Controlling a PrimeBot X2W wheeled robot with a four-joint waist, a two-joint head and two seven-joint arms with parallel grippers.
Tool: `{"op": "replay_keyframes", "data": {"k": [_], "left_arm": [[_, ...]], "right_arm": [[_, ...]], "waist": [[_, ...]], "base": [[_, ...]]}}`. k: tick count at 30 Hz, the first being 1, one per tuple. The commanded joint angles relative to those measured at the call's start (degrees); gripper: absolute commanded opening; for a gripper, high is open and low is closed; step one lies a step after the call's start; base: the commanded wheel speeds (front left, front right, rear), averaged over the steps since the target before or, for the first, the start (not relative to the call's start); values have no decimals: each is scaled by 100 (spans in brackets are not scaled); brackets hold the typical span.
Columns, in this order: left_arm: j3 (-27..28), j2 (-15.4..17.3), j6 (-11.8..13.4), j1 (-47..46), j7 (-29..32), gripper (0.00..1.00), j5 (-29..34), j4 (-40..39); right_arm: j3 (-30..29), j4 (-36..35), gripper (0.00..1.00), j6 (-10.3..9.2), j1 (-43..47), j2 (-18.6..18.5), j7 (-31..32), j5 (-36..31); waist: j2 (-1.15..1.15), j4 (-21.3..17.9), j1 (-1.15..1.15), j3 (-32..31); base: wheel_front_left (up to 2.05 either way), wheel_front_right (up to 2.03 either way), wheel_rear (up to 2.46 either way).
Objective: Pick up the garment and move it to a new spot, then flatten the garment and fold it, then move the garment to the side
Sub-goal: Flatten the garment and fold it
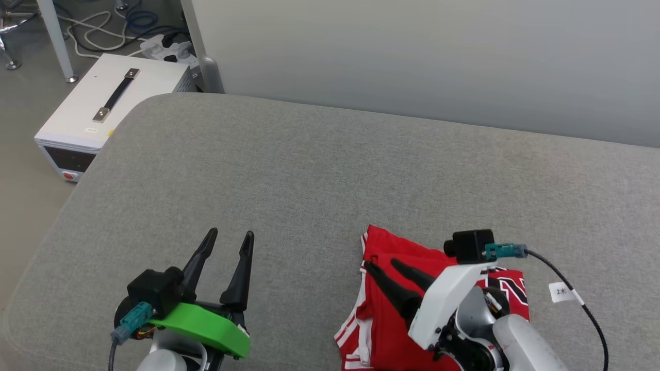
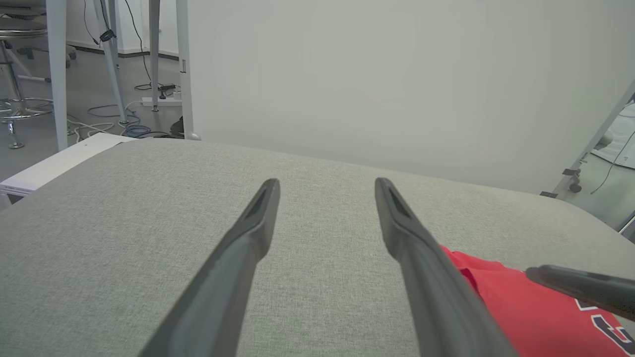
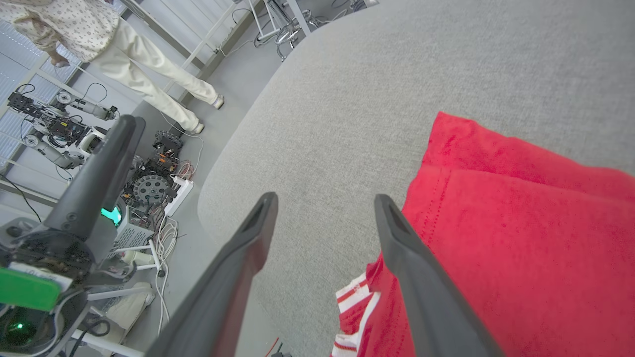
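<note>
Red garment [image 1: 392, 247], woven grey cushion [image 1: 309, 170]

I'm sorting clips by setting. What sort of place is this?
Probably a robotics lab: cables, a power strip and geared machine parts on the floor, and a white equipment box beside the grey padded table.

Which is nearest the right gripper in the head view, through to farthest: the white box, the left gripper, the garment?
Measured from the right gripper:
1. garment, directly beneath it at the lower right.
2. left gripper, across at the lower left.
3. white box, on the floor at the upper left.
</note>
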Motion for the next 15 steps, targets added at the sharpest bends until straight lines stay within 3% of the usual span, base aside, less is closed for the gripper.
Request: {"op": "replay_keyframes", "data": {"k": [1,2,3,7,8,15], "left_arm": [[2,-19,-18,86,-33,100,-52,-10],[9,-23,-18,90,-33,100,-63,-20],[4,-27,-18,97,-33,100,-84,-41],[-4,-48,-18,86,-33,100,-96,-74],[-9,-65,-18,77,-33,100,-100,-91],[-40,-116,-18,37,-33,100,-108,-144]], "right_arm": [[-112,-82,100,-4,-157,-28,19,-272],[-183,-130,100,-4,-197,-57,35,-449],[-340,-357,100,-4,-335,-329,31,-1015],[-426,-654,100,-4,-483,-883,-140,-1585],[-460,-779,100,-4,-516,-1173,-281,-1816],[-966,-969,100,-4,-392,-1947,-1062,-2738]], "waist": [[0,-97,0,-32],[0,-136,0,-36],[0,-264,0,-44],[0,-430,0,-33],[0,-505,0,-16],[0,-702,0,63]], "base": [[0,0,0],[0,0,0],[0,0,0],[0,0,0],[0,0,0],[0,0,0]]}}
